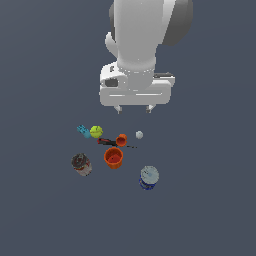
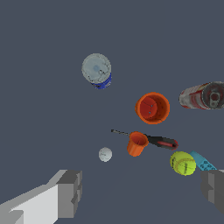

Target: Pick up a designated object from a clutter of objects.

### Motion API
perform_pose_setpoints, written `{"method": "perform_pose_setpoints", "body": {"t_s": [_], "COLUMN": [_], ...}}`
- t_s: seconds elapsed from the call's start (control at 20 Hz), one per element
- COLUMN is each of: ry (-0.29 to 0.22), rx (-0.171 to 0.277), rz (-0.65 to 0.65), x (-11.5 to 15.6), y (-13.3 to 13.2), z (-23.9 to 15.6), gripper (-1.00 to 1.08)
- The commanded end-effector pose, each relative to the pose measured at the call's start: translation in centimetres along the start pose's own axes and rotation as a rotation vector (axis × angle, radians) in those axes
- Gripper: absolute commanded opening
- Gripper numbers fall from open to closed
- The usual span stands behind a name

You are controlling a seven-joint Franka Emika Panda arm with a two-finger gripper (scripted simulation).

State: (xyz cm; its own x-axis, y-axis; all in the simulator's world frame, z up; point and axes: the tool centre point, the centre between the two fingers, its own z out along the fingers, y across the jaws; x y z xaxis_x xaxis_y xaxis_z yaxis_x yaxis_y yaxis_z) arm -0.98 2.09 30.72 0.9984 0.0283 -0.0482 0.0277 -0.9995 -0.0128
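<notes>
The gripper was held well above the floor with its two fingers spread wide apart and nothing between them; in the wrist view the fingers framed an empty stretch of the grey floor. No object was touched by either fingertip.

The designated object, the small orange-red cup, was seen below the gripper and offset from it: in the exterior view it stood lower in the picture than the fingertips and slightly toward the exterior view's left of their midpoint. It was therefore judged that a descent combined with a short lateral shift would be called for before the fingers could be brought around it. In the wrist view the cup appeared tilted, its open mouth turned partly toward the camera, so its axis was judged not to be fully upright.

The cup was found pressed against the red-black screwdriver, whose thin shaft ran past the cup's rim and whose handle lay on its far side; whether they touched could not be told for certain. A collision with this tool was judged the chief risk of closing.

Farther out, the tiny white lump lay just beside the cup, the yellow-green ball and the teal piece near it on the opposite side, and the larger orange cup beyond. The two cans stood well apart.
</notes>
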Motion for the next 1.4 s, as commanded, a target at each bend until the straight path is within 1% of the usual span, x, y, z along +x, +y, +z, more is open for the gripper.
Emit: {"method": "perform_pose_setpoints", "body": {"t_s": [0.0, 0.4, 0.75, 1.05, 1.35], "ry": [0.000, 0.007, 0.008, 0.012, 0.018], "rx": [0.000, -0.018, -0.017, -0.015, -0.011], "rz": [0.000, 0.005, 0.008, 0.024, 0.052], "x": [0.0, 0.9, 0.8, 0.8, 0.5], "y": [0.0, -0.2, 0.0, 0.5, 1.4], "z": [0.0, -0.1, 0.5, 2.8, 6.8], "gripper": [1.00, 1.00, 1.00, 1.00, 1.00]}}
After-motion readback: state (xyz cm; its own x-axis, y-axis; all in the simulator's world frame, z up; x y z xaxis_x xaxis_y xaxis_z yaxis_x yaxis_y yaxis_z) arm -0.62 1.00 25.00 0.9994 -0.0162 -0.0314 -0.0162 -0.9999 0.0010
